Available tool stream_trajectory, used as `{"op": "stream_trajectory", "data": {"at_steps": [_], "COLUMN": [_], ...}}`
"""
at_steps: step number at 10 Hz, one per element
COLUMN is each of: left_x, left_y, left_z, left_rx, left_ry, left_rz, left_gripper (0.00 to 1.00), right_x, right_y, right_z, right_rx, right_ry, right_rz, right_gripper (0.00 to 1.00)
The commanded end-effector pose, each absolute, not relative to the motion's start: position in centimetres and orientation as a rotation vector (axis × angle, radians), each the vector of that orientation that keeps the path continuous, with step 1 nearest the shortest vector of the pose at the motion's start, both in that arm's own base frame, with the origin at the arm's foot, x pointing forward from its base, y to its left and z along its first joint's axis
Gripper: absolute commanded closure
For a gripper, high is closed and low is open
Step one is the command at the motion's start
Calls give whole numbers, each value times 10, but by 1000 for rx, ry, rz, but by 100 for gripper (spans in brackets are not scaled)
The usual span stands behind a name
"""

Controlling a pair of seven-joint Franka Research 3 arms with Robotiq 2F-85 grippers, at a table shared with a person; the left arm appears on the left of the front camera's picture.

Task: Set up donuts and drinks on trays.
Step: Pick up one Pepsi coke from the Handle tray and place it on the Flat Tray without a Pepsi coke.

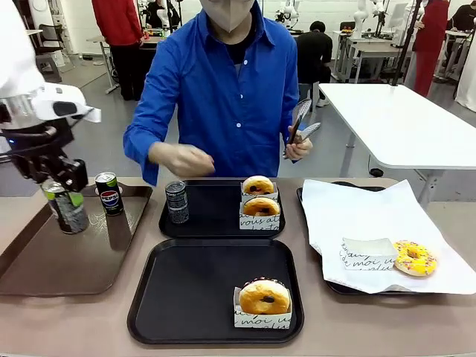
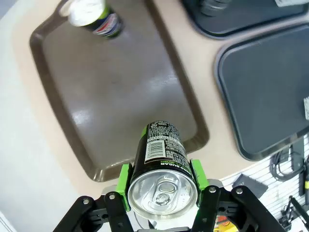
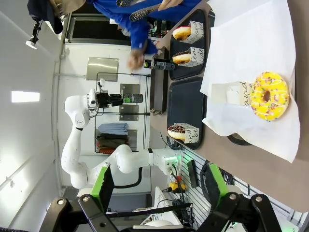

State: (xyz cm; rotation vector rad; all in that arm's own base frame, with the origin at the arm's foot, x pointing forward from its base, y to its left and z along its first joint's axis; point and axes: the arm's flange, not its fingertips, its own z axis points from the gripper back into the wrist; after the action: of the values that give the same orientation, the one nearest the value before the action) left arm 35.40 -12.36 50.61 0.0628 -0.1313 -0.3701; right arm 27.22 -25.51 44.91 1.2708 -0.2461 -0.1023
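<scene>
Nearest, clamped between the left tool's green pads: a can, gripped just under its silver top, body hanging down toward the brown tray's rim. From the front, leans a little at that tray's left side, base low over the tray's surface; cannot tell whether quite clear of it. Just beside, at the back of the same tray: a cola can, upright.

Likely step: carrying this drink to the near tray, bearing one sleeved donut at its right front and no drink yet. Far tray already paired: small can at left, two donuts at right.

To do it well:
- Raise first, high enough to clear the brown rim and then the black one.
- Stay off the cola can while lifting away.
- Level the wrist to bring the can upright before lowering.
- Aim for the bare left half of the near tray, well apart from the donut, mirroring the far tray.
- Lower until the base rests flat, only then spread the pads.
- Withdraw straight up to avoid tipping it.
- Mind the person's hand, blurred above the far tray; other hand holding tongs.

Right tool: spread wide, empty, looking across the white paper and its yellow donut.
</scene>
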Motion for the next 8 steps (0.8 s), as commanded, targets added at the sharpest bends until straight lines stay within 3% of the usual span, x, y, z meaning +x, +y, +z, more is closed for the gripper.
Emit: {"op": "stream_trajectory", "data": {"at_steps": [1,4,8], "left_x": [339,307,315], "left_y": [-146,-178,-186], "left_z": [501,494,490], "left_rx": [61,86,86], "left_ry": [-132,-139,-116], "left_rz": [-485,-587,-564], "left_gripper": [42,42,42], "right_x": [271,271,271], "right_y": [-256,-256,-256], "right_z": [450,450,450], "right_rx": [1282,1282,1282], "right_ry": [-252,-252,-252], "right_rz": [-98,-98,-98], "right_gripper": [0,0,0]}}
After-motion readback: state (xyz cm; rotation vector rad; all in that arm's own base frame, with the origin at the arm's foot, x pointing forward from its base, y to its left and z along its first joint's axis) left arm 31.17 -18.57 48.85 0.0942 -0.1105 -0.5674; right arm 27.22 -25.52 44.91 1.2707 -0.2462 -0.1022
